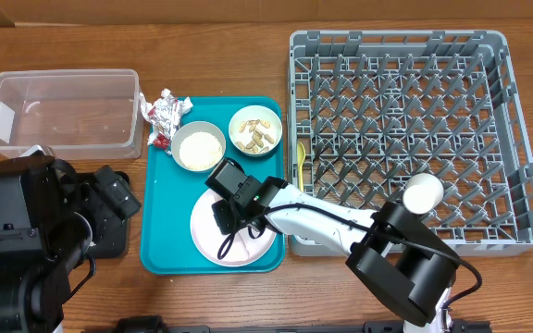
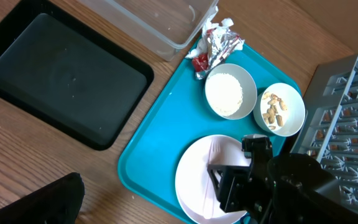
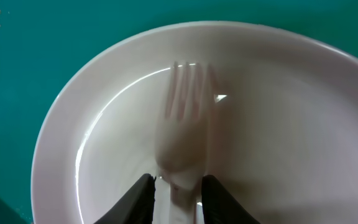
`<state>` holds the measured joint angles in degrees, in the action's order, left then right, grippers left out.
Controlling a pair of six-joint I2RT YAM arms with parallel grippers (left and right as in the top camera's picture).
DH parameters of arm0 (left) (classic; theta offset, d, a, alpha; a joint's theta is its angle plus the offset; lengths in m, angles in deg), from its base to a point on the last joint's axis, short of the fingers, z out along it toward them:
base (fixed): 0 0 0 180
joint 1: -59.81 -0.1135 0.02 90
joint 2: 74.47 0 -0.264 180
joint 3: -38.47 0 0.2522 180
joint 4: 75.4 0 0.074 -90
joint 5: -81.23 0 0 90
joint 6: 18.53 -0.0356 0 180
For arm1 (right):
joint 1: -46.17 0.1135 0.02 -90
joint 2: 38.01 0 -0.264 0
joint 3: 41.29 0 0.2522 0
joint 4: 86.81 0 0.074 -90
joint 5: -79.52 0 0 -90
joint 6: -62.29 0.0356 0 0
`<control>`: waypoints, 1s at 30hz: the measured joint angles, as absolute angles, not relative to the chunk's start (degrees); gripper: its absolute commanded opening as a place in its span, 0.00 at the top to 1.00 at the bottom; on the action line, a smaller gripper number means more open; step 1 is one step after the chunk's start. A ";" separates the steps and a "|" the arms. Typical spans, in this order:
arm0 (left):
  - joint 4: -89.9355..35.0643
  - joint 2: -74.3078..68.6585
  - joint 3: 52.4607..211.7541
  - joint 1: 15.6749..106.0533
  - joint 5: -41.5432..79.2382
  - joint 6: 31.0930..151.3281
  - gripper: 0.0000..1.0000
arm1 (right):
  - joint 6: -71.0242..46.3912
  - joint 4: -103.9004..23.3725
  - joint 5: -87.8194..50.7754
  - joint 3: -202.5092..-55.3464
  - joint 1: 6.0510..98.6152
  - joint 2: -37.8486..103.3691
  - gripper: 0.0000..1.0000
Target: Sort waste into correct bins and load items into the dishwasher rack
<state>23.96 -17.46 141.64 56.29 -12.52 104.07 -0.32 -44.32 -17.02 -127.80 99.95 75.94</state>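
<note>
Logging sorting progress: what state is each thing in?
Clear tub: empty.
Black tray: empty.
Rice bowl: filled.
Nut bowl: holds scraps.
Foil wrapper: crumpled, on teal tray.
White cup: in dishwasher rack.
Yellow spoon: at rack's edge.
White fork: on the plate.

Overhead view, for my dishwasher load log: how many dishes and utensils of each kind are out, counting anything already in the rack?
Bowls: 2 (rice bowl, nut bowl)
Plate: 1
Cup: 1, in the rack
Fork: 1, on the plate
Spoon: 1, yellow
Total: 6
</note>
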 measured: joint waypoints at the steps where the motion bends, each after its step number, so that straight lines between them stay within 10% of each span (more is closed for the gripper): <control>1: 23.96 -17.46 141.64 56.29 -12.52 104.07 0.00 | -0.34 -44.34 -17.61 -127.80 99.95 75.96 0.75; 10: 23.96 -17.46 141.64 56.29 -12.52 104.07 0.00 | -0.10 -44.76 -19.49 -127.80 100.30 76.38 0.92; 17: 23.96 -17.46 141.64 56.29 -12.52 104.07 0.00 | 0.27 -45.00 -20.15 -127.80 100.39 76.40 0.60; 30: 23.96 -17.46 141.64 56.29 -12.52 104.07 0.00 | -1.43 -48.19 -19.36 -127.96 101.13 77.42 0.68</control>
<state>23.96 -17.46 141.64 56.29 -12.52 104.07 -1.43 -48.19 -19.36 -127.96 101.13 77.42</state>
